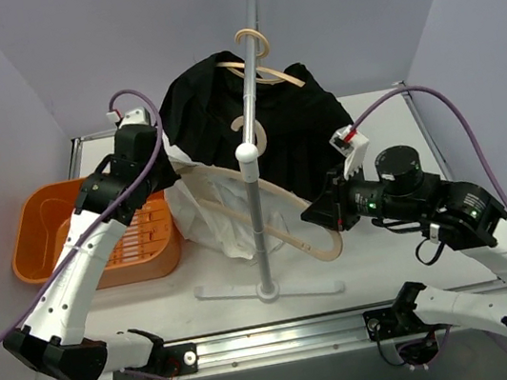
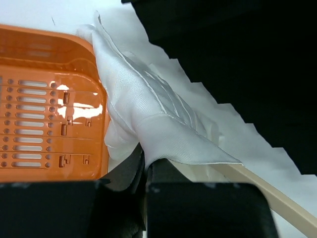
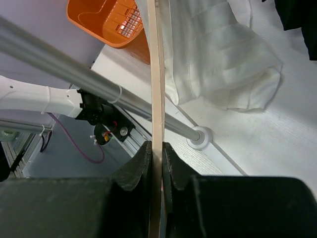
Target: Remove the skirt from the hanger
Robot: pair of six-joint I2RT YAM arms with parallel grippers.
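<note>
Right gripper [image 3: 156, 149] on hanger [image 3: 156, 74] edge

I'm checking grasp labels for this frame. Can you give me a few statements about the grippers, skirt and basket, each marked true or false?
1. The right gripper is clamped on the wooden hanger. True.
2. The orange basket sits to the left of the stand. True.
3. The left gripper hangs open over the basket. False: it is shut on the white fabric beside the basket.
4. The black skirt lies in the basket. False: it hangs at the stand, not yet removed.
</note>
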